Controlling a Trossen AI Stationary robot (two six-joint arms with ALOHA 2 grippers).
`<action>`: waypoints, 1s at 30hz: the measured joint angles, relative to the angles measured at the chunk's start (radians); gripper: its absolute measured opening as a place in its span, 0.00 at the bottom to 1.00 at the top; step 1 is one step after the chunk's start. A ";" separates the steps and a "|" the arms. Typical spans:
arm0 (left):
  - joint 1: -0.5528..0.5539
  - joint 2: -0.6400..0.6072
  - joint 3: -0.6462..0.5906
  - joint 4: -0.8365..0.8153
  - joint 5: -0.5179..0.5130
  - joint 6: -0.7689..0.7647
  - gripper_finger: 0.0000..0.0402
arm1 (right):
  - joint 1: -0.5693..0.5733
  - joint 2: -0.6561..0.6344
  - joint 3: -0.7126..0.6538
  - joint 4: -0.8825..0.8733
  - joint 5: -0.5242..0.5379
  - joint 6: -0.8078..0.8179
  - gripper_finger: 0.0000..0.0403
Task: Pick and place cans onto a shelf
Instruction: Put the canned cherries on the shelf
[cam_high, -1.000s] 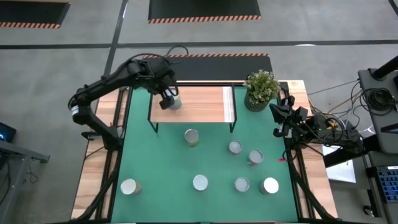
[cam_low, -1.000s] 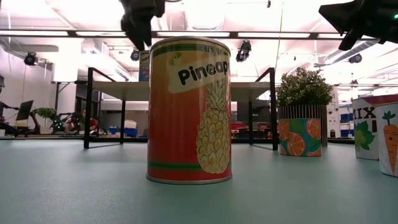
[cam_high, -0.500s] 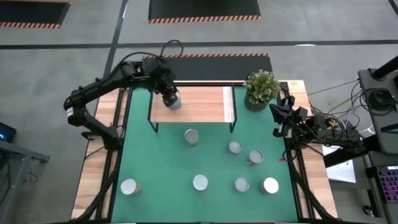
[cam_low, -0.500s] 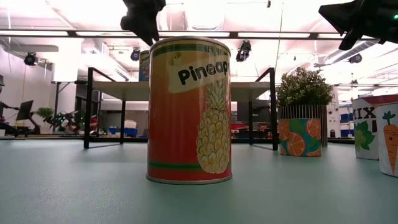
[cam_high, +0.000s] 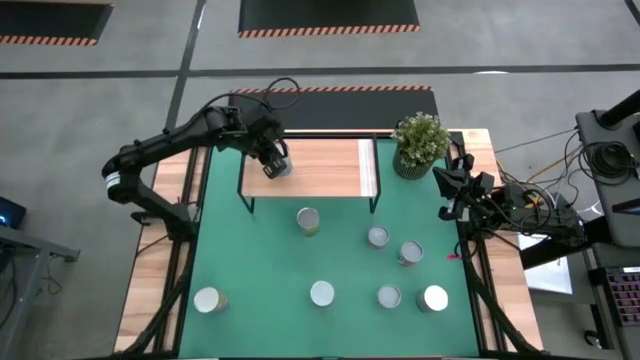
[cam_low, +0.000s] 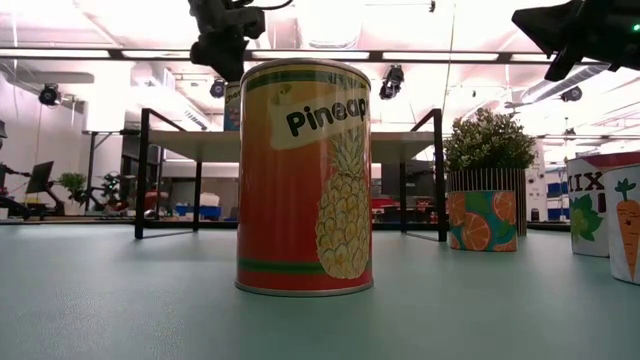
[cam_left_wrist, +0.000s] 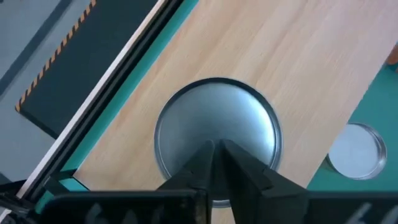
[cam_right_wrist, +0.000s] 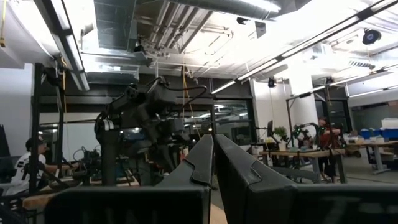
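Note:
One can (cam_left_wrist: 217, 124) stands upright on the light-wood shelf (cam_high: 320, 170), near its left end, silvery top up. My left gripper (cam_left_wrist: 217, 146) hangs over that top, pointing steeply down, its fingers shut with nothing between them. In the high view it (cam_high: 272, 165) covers part of the can (cam_high: 282, 168). Several more cans stand upright on the green mat, among them a pineapple can (cam_low: 305, 180). My right gripper (cam_right_wrist: 214, 155) waits shut at the table's right edge (cam_high: 450, 180), raised and pointing up into the room. My left gripper has its shut fingertips (cam_left_wrist: 211, 155) right over the near part of the can's lid (cam_left_wrist: 217, 118), coming from above and slanting down. Whether the tips touch the lid or stand just above it, I cannot tell.
A potted plant (cam_high: 420, 140) stands at the shelf's right end. Cans on the mat (cam_high: 309, 220) (cam_high: 378, 237) (cam_high: 410, 252) (cam_high: 322, 293) (cam_high: 208, 300) stand between shelf and near edge. The shelf's board is bare right of the placed can.
My left gripper stood wide open above the can on the shelf; it has since shut its fingers over the can's top and rolled a little. The can has stayed upright where it was.

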 joint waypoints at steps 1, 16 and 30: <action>0.000 0.000 0.000 -0.001 -0.017 -0.004 0.02 | 0.000 0.000 0.000 0.000 0.000 0.000 0.02; 0.011 0.005 -0.005 -0.077 -0.309 -0.048 0.00 | 0.000 0.000 0.000 -0.002 0.000 0.001 0.02; -0.008 -0.018 0.020 -0.079 -0.355 -0.048 0.00 | 0.000 0.000 0.000 -0.001 0.000 0.001 0.02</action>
